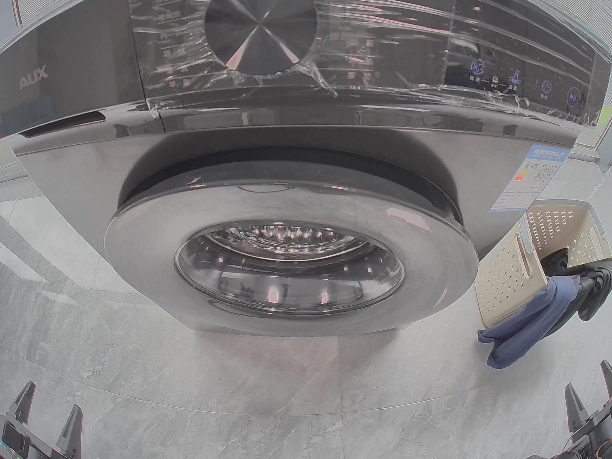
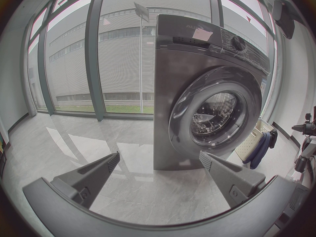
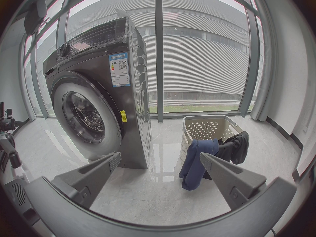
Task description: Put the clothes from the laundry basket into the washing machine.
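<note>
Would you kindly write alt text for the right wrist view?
A washing machine, door shut, stands beside a laundry basket with a blue garment and a black garment draped over its rim; the open right gripper is in front.

grey floor (image 1: 255, 384), washing machine (image 1: 89, 180), laundry basket (image 1: 510, 275)

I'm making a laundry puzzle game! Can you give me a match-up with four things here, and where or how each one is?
Things:
1 washing machine door
2 laundry basket
3 blue garment
4 left gripper

Places and states:
A draped over the basket's rim
B open, holding nothing
C shut
D standing on the floor beside the machine

Pairs: 1-C, 2-D, 3-A, 4-B
</note>
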You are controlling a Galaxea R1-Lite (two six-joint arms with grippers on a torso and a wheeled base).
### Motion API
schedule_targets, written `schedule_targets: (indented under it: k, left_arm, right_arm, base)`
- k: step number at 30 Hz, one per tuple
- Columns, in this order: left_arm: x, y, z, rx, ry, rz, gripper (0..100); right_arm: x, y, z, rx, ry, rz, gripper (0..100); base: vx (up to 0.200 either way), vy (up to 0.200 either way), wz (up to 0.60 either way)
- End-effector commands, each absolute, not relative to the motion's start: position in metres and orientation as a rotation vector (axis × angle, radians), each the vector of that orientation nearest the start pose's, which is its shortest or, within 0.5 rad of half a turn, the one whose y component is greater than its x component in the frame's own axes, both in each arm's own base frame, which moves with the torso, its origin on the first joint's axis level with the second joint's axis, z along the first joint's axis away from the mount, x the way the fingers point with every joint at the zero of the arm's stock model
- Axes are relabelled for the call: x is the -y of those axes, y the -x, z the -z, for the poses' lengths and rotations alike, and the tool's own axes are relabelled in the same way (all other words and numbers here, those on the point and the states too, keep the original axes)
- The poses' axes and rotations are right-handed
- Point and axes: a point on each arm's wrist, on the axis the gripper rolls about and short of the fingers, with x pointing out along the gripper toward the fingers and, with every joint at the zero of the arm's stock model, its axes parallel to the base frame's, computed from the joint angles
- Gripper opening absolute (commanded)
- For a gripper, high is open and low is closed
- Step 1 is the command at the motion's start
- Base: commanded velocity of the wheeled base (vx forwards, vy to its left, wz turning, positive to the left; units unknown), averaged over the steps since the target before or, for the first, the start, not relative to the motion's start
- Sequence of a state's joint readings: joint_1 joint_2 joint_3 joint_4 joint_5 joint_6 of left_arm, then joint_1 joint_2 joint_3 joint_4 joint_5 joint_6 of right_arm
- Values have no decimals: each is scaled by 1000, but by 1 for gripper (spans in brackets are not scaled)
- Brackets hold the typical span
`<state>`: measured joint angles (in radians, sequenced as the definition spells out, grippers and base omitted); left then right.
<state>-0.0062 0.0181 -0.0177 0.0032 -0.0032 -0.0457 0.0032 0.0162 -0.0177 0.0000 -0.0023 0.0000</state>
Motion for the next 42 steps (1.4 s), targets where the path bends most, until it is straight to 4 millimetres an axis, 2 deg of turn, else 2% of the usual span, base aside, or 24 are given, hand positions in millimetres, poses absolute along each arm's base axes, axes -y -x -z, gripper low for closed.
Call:
schedule_targets:
  k: [1, 12, 20, 23, 24, 25, 26, 29, 30, 32, 33, 34, 36, 37, 42]
  left_arm:
    - [0, 23, -76, -2, 46, 9, 100]
    - [0, 23, -76, -2, 44, 9, 100]
    - [0, 23, -76, -2, 46, 9, 100]
    - [0, 23, -76, -2, 46, 9, 100]
    - [0, 23, -76, -2, 46, 9, 100]
    - [0, 23, -76, -2, 46, 9, 100]
    - [0, 23, -76, -2, 44, 9, 100]
    - [0, 23, -76, -2, 43, 9, 100]
    - [0, 23, -76, -2, 44, 9, 100]
    - [0, 23, -76, -2, 44, 9, 100]
    - [0, 23, -76, -2, 46, 9, 100]
    - [0, 23, -76, -2, 46, 9, 100]
    - [0, 23, -76, -2, 46, 9, 100]
    - [0, 23, -76, -2, 46, 9, 100]
    - [0, 23, -76, -2, 43, 9, 100]
  right_arm:
    - [0, 23, -75, 0, 0, 2, 100]
    - [0, 23, -75, 0, 2, 2, 100]
    - [0, 23, -75, -2, -6, 11, 100]
    - [0, 26, -88, 64, -14, 3, 100]
    - [1, 34, -113, 156, -31, 1, 100]
    - [1, 36, -129, 175, -35, -3, 100]
    - [0, 34, -138, 161, -35, -9, 100]
    - [0, 24, -143, 92, -30, -31, 100]
    - [-2, 8, -139, -28, -34, -113, 100]
    - [-2, 8, -139, -28, -34, -113, 100]
    - [-5, -15, -134, -181, -50, -234, 100]
    - [-5, -16, -134, -184, -50, -238, 100]
    - [-8, -37, -137, -271, -41, -330, 100]
    - [-8, -37, -137, -271, -41, -330, 100]
    - [-19, -62, -143, -314, -29, -458, 100]
  base:
    - [0, 200, 0]
    - [0, 0, 0]
    - [150, 0, 0]
    - [0, 0, 0]
    - [0, 0, 0]
    - [0, 0, 0]
    - [0, 0, 0]
    - [0, 0, 0]
    - [0, 0, 0]
    - [0, 0, 0]
    - [0, 0, 0]
    - [0, 0, 0]
    - [0, 0, 0]
    - [0, 0, 0]
    - [0, 0, 0]
